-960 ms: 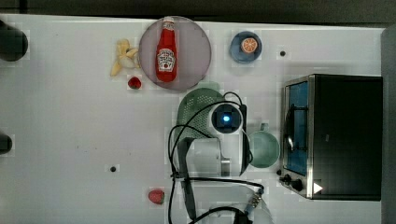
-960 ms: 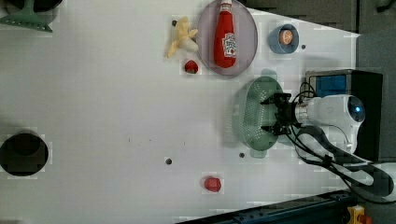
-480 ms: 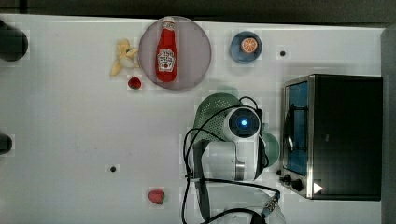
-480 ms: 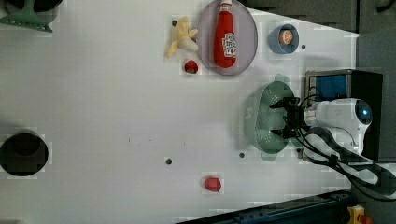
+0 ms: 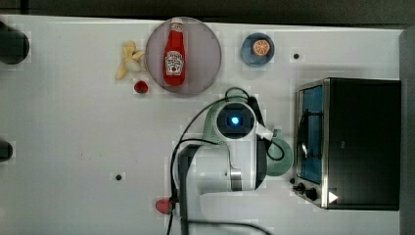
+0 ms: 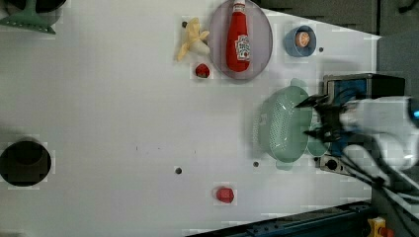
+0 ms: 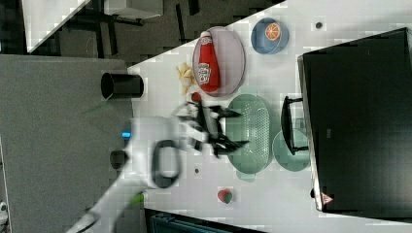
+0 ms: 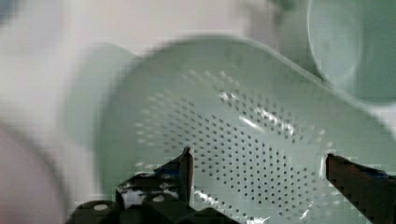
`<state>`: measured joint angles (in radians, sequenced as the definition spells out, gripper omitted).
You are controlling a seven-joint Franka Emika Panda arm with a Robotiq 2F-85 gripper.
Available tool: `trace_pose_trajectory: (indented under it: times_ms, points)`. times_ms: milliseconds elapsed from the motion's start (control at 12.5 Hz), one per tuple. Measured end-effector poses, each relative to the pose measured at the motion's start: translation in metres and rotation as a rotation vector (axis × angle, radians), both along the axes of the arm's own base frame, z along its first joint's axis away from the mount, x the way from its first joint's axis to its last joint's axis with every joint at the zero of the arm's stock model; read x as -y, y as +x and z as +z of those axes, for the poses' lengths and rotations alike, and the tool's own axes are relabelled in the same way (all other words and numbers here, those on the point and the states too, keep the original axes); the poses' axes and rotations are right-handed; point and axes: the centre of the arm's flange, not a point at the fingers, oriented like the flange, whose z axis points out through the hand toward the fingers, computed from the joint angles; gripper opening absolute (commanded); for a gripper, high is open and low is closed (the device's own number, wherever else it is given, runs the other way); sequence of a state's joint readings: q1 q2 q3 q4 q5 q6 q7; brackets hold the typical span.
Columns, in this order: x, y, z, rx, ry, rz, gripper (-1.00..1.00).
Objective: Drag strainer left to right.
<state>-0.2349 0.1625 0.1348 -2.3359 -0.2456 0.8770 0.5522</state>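
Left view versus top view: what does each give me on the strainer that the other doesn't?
Left view: the whole strainer, holes and all, with the open gripper at its edge toward the left view's right. Top view: the arm covers most of the strainer; the oven is seen whole. Both: the ketchup bottle on its plate.

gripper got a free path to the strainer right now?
Probably yes. The gripper is open with nothing held, and the strainer lies below it. The green mug and the oven crowd only the right view's right side.
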Motion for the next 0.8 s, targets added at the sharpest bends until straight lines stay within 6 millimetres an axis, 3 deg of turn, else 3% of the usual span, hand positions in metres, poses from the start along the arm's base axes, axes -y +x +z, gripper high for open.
trace_pose_trajectory:
  times_ms: [240,480,640,800]
  points:
    - [-0.009,0.025,0.149,0.034,-0.057,0.084,1.0]
    - [-0.026,0.021,0.282,0.072,0.081,0.084,1.0]
    - [-0.03,0.006,0.344,0.099,0.083,0.169,1.0]
    - [-0.03,-0.007,0.376,0.112,0.077,0.211,1.0]
